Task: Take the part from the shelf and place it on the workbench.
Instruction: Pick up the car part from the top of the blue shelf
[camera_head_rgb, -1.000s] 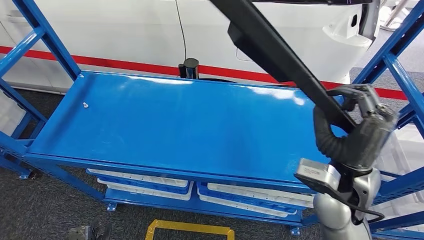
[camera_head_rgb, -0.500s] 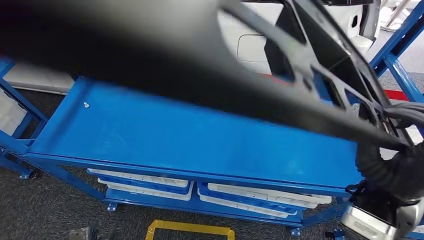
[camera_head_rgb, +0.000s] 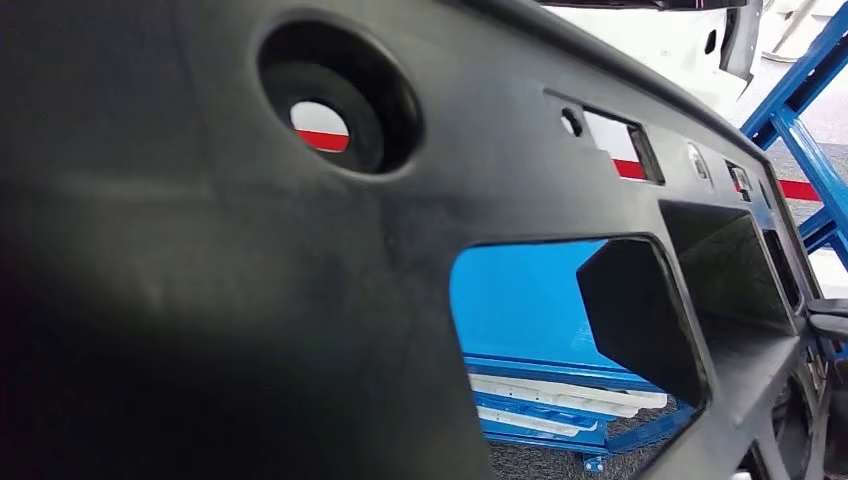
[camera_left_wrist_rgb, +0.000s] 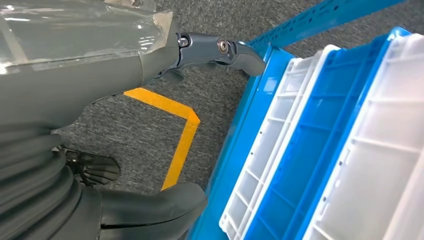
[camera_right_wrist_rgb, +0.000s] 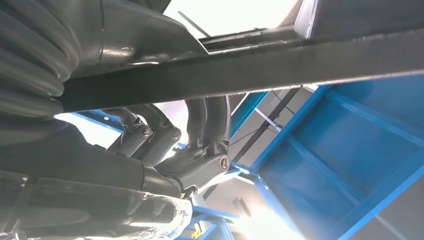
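Note:
The part (camera_head_rgb: 250, 280) is a big black plastic panel with a round hole and several rectangular cut-outs, lifted close in front of the head camera. Through one cut-out I see the blue shelf top (camera_head_rgb: 520, 300). In the right wrist view my right hand (camera_right_wrist_rgb: 165, 145) grips a long black edge of the part (camera_right_wrist_rgb: 300, 65), fingers curled around it. My left hand (camera_left_wrist_rgb: 90, 80) hangs low beside the shelf's bottom level, fingers apart, holding nothing.
White and blue crates (camera_left_wrist_rgb: 325, 150) sit on the lower shelf level next to my left hand. Yellow tape (camera_left_wrist_rgb: 180, 135) marks the grey carpet below. A blue shelf upright (camera_head_rgb: 800, 130) rises at the right, with a white car body (camera_head_rgb: 680, 40) behind.
The part has swung toward the head camera, now covering most of the view. My right arm has moved out toward the lower right edge.

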